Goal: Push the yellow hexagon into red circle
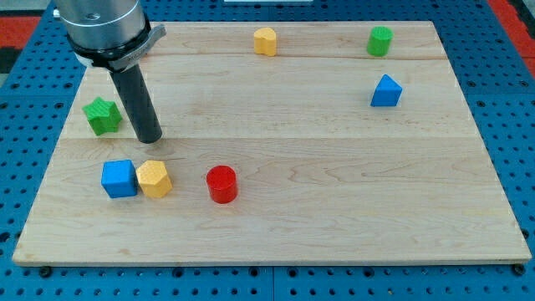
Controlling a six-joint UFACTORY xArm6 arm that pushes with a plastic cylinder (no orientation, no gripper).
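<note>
Board contents, listed from the view's left to the view's right, each placed relative to my tip (149, 139).

1. Green star block (102, 115): just to the view's left of my tip and slightly higher, apart from the rod. Not part of the task; it lies clear of any push line.
2. Blue cube (119, 178): below my tip and a little to the view's left, its side against the yellow hexagon. Judged a nuisance: it occupies the spot where the tip would best start a rightward push.
3. Yellow hexagon (155, 178): directly below my tip, near but not touched. This is the block to move.
4. My tip: a plain rod end, no jaws to open or close, resting on the wooden board (334, 217) above the hexagon. Judged to be placed for coming round the hexagon's upper-left side.
5. Red circle (222, 184): below my tip and to the view's right, a short gap beyond the hexagon, almost level with it. The target.
6. Second yellow block (265, 41): well apart, towards the view's top right; shape rounded, not surely readable.
7. Green cylinder (379, 41): far to the view's top right.
8. Blue triangular block (385, 91): far to the view's right, slightly above tip level.
</note>
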